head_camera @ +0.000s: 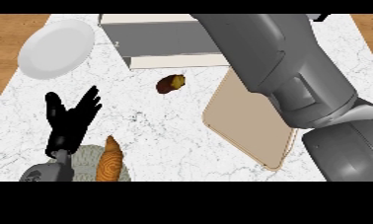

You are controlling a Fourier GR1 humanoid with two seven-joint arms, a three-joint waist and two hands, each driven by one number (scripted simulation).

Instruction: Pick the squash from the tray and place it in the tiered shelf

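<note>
The squash [170, 84] is being seen on the counter [160, 124] between tray [244, 124] and tiered shelf [164, 40] — right arm [284, 75] nearer, its hand hidden. The left hand [69, 117] is being rested open — fingers up, well apart from it

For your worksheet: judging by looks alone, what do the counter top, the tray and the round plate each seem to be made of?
Counter top: looks like polished marble, white with grey veins. Tray: perhaps light wood or plastic, plain matte beige with a thin raised rim. Plate: probably glazed ceramic, uniform smooth white with soft shading.

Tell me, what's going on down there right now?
Left hand open, resting lower left. Right hand hidden; right forearm stretches over tray toward shelf. Brown squash lies on counter.
</note>
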